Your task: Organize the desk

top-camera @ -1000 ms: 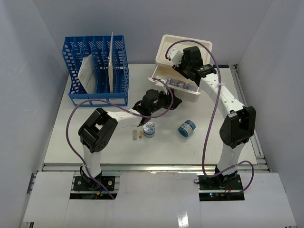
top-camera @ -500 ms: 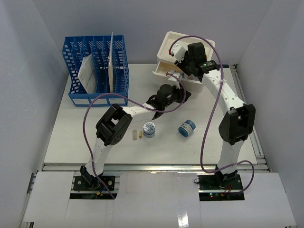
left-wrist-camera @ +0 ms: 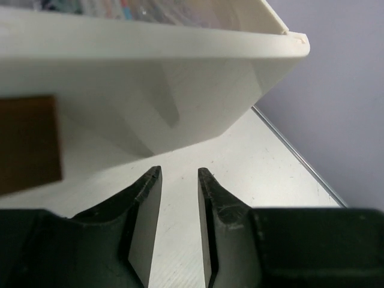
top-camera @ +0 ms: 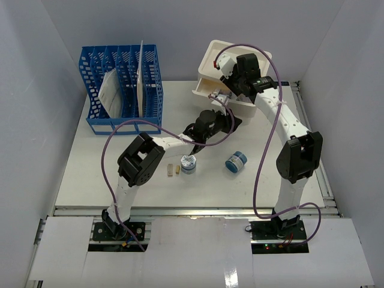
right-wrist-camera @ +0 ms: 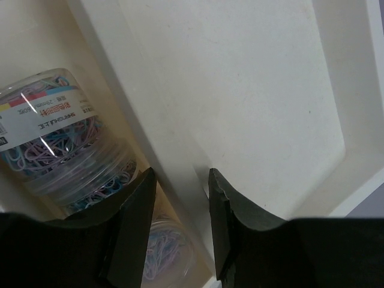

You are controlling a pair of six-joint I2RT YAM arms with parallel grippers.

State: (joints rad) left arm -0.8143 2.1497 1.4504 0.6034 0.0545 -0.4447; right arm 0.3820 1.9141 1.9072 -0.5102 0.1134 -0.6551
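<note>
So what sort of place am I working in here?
Probably a mock office set-up inside a lab test booth: a white desk boxed in by plain walls, a blue file rack holding papers, and a white drawer box with jars of coloured paper clips.

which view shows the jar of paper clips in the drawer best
Right wrist: the clear jar of paper clips lies close up on the left, label and coloured clips plain. Top external shows the drawer small, the jar barely visible. Left wrist shows mostly the drawer's outer wall from below.

Desk (top-camera: 114, 174): flat matte white rectangle, seemingly metal-railed near edge.
</note>
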